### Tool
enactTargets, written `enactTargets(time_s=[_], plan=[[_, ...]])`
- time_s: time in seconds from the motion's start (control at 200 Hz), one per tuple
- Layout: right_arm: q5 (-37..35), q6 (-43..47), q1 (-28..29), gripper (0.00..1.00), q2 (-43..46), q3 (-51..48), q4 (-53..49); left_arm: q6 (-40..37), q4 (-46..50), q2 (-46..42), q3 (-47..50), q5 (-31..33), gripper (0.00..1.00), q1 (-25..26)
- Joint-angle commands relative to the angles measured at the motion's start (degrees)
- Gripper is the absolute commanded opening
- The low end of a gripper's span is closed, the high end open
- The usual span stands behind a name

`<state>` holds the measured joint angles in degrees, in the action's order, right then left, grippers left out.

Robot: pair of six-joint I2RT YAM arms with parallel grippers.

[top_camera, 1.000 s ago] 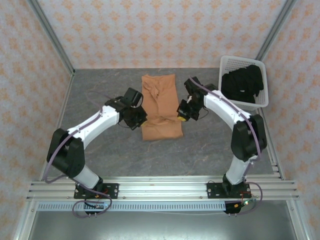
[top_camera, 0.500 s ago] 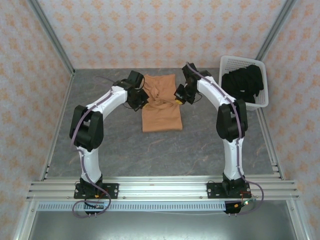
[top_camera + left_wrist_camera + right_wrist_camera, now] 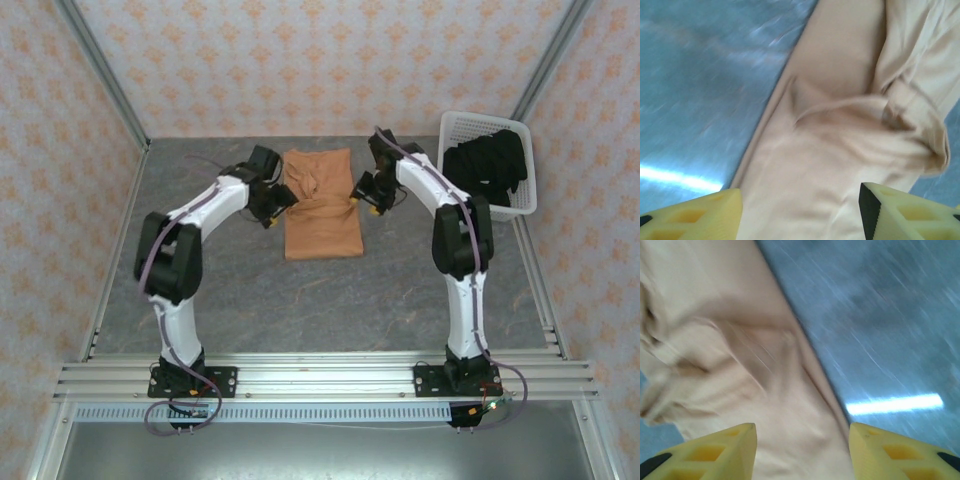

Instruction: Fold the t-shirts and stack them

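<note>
My left gripper [image 3: 278, 203] and right gripper [image 3: 360, 193] are both partly open and released, one just beside each long edge of the orange shirt [image 3: 322, 215]. The shirt lies mid-table [image 3: 200, 290] as a narrow strip, rumpled across its middle. Farther right, black shirts [image 3: 487, 165] sit heaped in a white basket [image 3: 452, 124].

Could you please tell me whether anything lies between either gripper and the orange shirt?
Nothing visible does. The left gripper and right gripper are open at opposite edges of the orange shirt. The basket of black shirts sits off to the right.
</note>
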<state>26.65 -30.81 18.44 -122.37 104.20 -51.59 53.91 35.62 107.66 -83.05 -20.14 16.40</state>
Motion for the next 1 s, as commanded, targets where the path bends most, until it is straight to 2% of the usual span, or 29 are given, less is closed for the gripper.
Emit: enactTargets(time_s=[0.0, 0.13, 0.27, 0.41, 0.575, 0.635, 0.701, 0.761, 0.846, 0.901, 0.996], plan=[[-1.12, -1.44, -0.06, 0.52, 11.34, -12.61, 4.1, 5.91, -4.24, -10.08, 11.54, -0.61, 0.62, 0.48], [3.58, -4.96, 1.48, 0.53, 18.08, -26.48, 11.81, 14.2, -13.26, -15.4, 24.28, -4.14, 0.56, 2.24], [7.68, -9.7, 2.57, 0.54, 19.11, -34.3, 18.54, 19.29, -19.96, -13.17, 28.17, -5.85, 0.58, 4.1], [9.84, -13.34, 2.79, 0.54, 17.24, -36.59, 23.14, 22.94, -24.64, -10.04, 28.22, -5.44, 0.62, 4.78], [10.83, -14.91, 3.07, 0.52, 13.3, -35.31, 24.12, 24.75, -28.13, -5.47, 27.0, -5.57, 0.59, 5.82], [11.04, -15.74, 3.23, 0.48, 12.13, -35.2, 24.78, 25.37, -29.28, -3.88, 26.58, -5.61, 0.54, 6.31], [11.18, -16.9, 3.3, 0.42, 11.21, -35.36, 25.8, 26.84, -31.57, -2.71, 26.71, -5.7, 0.38, 6.58], [11.4, -18.39, 3.29, 0.31, 10.75, -35.56, 26.98, 27.91, -32.99, -2.26, 26.72, -5.49, 0.22, 6.54], [10.04, -18.57, 3.31, 0.16, 10.74, -34.7, 26.4, 27.07, -31.24, -2.51, 25.05, -4.46, 0.07, 6.21], [8.4, -17.18, 3.19, 0.09, 11.13, -32.59, 24.27, 25.33, -27.93, -3.33, 22.86, -3.29, 0.0, 5.75], [5.89, -14.43, 2.96, 0.0, 11.79, -27.51, 19.67, 21.99, -22.23, -5.0, 18.41, -1.61, 0.0, 4.58]])
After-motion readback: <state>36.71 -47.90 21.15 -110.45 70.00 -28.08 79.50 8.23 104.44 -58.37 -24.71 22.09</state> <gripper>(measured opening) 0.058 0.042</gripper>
